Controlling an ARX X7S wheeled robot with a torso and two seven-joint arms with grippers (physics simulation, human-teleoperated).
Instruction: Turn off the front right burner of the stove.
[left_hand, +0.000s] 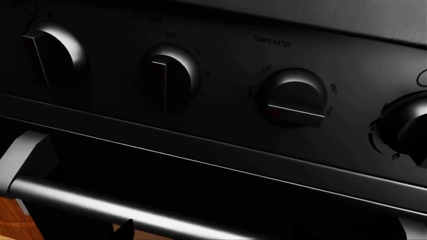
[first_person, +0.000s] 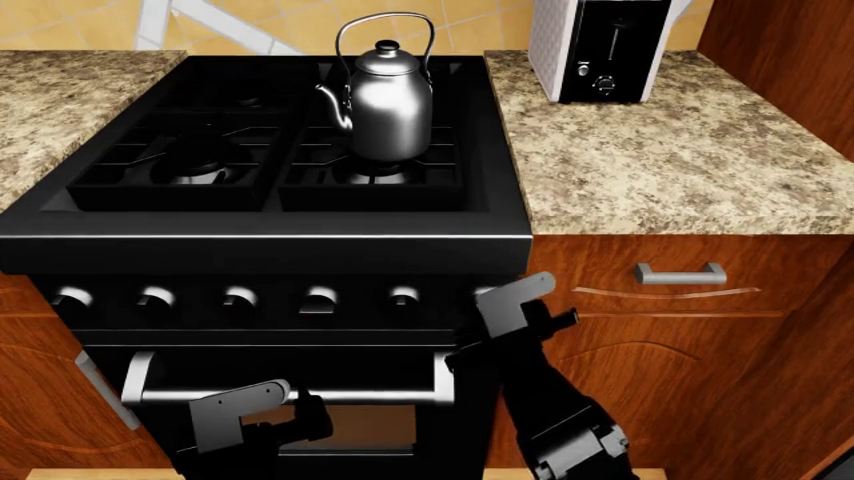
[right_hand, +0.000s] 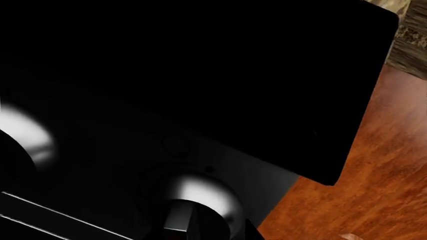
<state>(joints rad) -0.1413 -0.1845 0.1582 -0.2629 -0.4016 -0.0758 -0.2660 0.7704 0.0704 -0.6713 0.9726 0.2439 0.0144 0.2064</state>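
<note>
Black-fronted, the stove (first_person: 267, 250) has the right gripper (first_person: 497, 300), jaws' state untellable, at its rightmost knob (right_hand: 200, 202), which next needs gripping and turning off.

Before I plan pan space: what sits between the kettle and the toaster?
Head view: only the stove's black right edge and bare granite countertop lie between kettle and toaster.

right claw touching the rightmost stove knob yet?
Cannot tell. In the head view the right claw covers the rightmost knob; the right wrist view shows that knob close but no fingertip contact or gap.
</note>
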